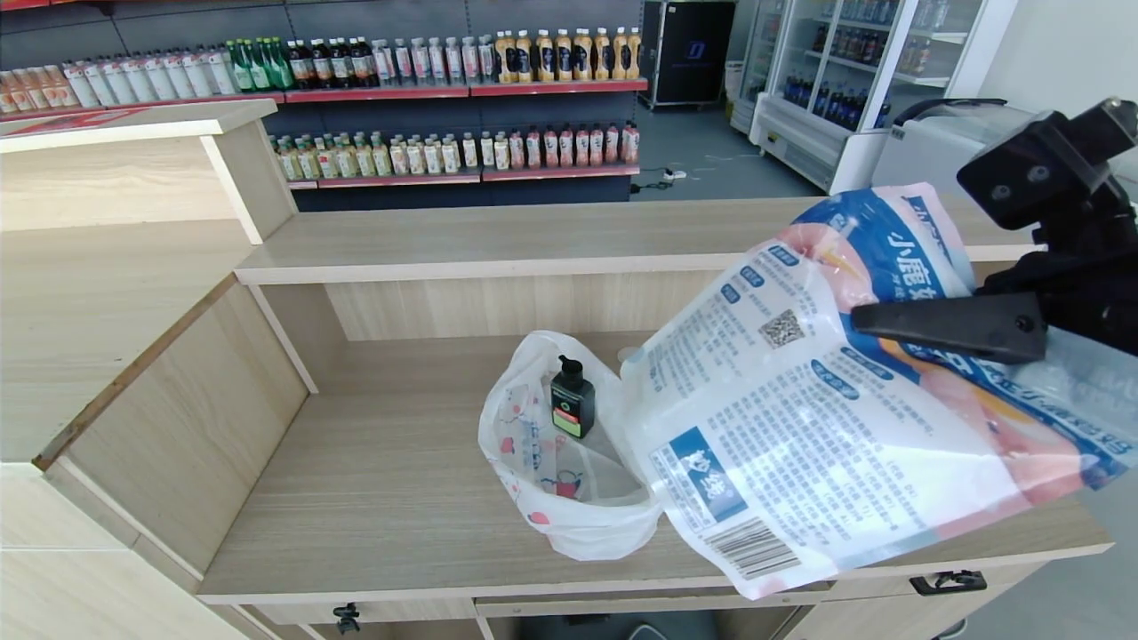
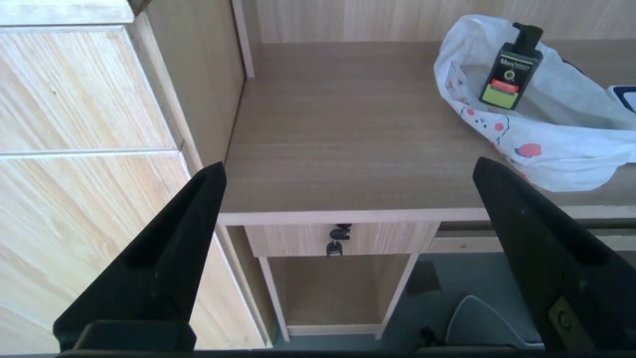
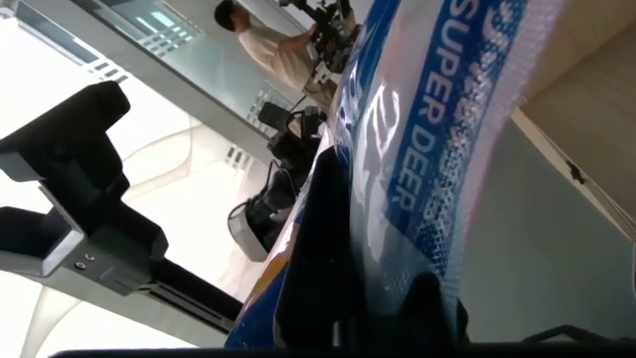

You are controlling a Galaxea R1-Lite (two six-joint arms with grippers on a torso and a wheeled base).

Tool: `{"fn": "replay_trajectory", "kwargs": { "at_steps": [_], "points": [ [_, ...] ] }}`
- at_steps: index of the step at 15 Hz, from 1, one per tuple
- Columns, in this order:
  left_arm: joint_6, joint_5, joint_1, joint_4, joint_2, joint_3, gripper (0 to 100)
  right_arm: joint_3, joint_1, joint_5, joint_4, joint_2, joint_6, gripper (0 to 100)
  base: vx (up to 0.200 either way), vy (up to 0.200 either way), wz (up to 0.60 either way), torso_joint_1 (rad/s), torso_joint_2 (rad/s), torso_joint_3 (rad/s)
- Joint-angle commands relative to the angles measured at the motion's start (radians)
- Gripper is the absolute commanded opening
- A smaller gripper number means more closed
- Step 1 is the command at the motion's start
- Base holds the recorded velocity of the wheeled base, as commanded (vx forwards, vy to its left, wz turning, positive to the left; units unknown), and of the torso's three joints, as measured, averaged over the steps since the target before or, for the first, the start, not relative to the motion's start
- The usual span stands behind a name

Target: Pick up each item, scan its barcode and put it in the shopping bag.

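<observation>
My right gripper point(image 1: 889, 322) is shut on a large blue, pink and white plastic package point(image 1: 827, 418), held tilted above the right side of the counter. Its printed back and barcode point(image 1: 751, 547) face the head camera, and its lower edge overlaps the shopping bag. In the right wrist view the package point(image 3: 447, 119) runs between the dark fingers point(image 3: 328, 259). The white shopping bag point(image 1: 533, 444) lies open mid-counter with a black pump bottle point(image 1: 572, 400) standing in it. My left gripper point(image 2: 350, 171) hangs open in front of the counter's left front edge, well left of the bag point(image 2: 566, 159) and bottle point(image 2: 509, 72).
The wooden counter point(image 1: 373, 498) is boxed in by a raised ledge point(image 1: 533, 236) behind and a side wall point(image 1: 178, 418) on the left. Drawers with keys point(image 1: 947, 582) sit below its front edge. Shelves of bottles point(image 1: 444, 62) and fridges stand far behind.
</observation>
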Motion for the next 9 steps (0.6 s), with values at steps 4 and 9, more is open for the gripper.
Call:
{"fn": "replay_trajectory", "kwargs": {
  "at_steps": [4,9],
  "points": [
    [0.000,0.000,0.000,0.000,0.002,0.000,100,-0.002,0.001,0.001,-0.003,0.003,-0.002,0,0.000,0.000,0.00,0.000,0.00,0.000],
    [0.000,0.000,0.000,0.000,0.002,0.000,100,0.000,-0.133,-0.001,-0.006,0.009,-0.233,0,0.000,0.000,0.00,0.000,0.00,0.000]
  ]
}}
